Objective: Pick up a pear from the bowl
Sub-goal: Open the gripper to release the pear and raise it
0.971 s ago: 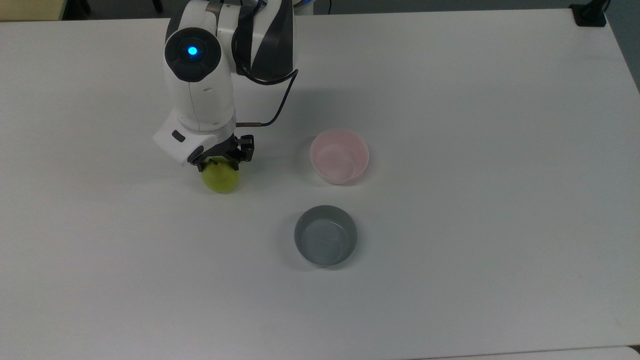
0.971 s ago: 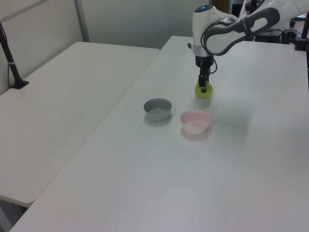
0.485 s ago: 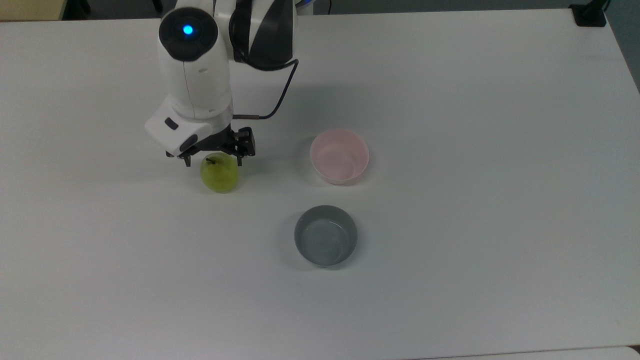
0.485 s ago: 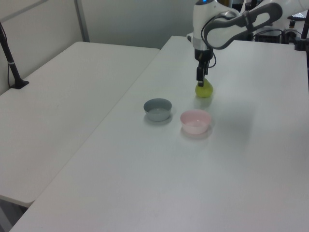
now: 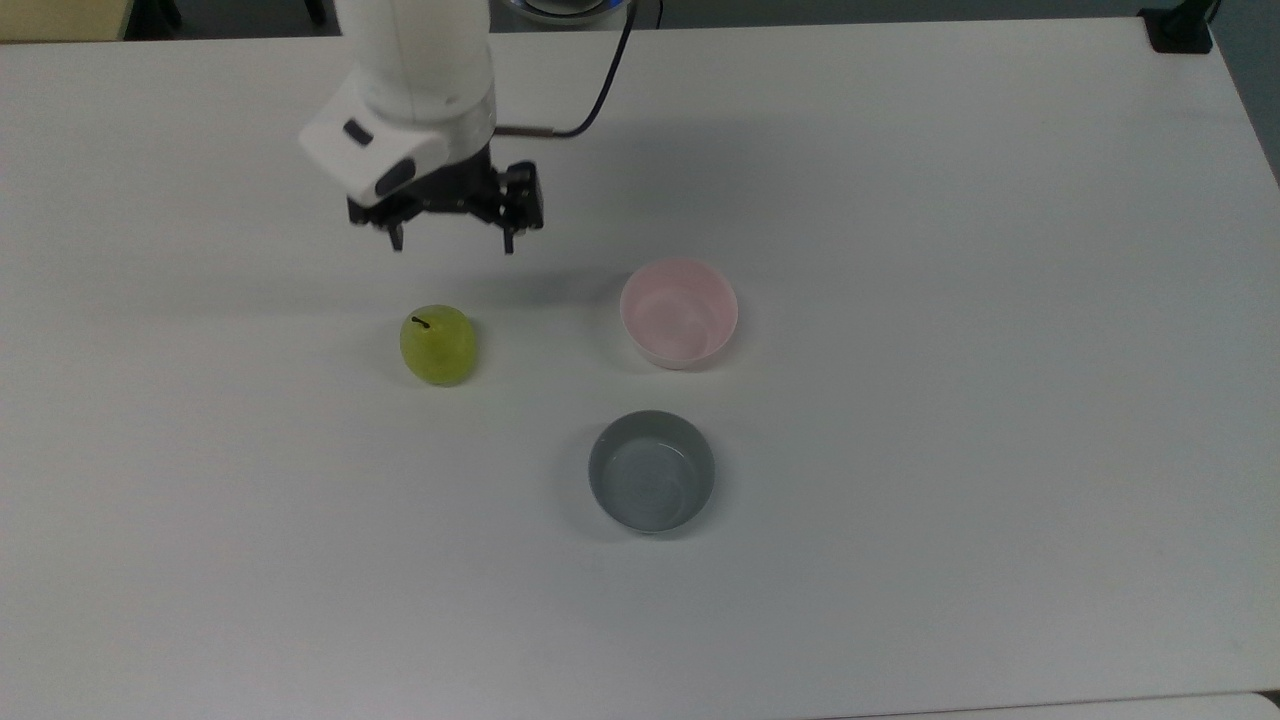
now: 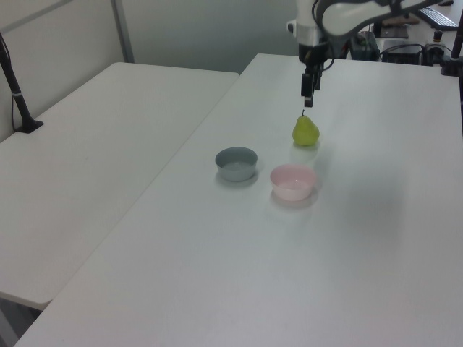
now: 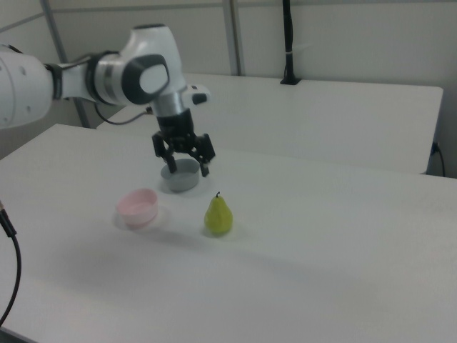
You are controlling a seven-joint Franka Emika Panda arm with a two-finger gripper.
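My gripper point(image 5: 452, 243) hangs open and empty above the table point(image 5: 900, 500), the pear point(image 5: 438, 345) standing upright below it, well apart from the empty pink bowl point(image 5: 679, 312), so I judge only retreat is left.

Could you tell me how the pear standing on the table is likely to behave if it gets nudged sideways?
The pear stands upright on its broad base with the stem up, so it probably tips easily. Its rounded body would likely roll afterwards. The skin looks smooth, perhaps slippery for the open claw.
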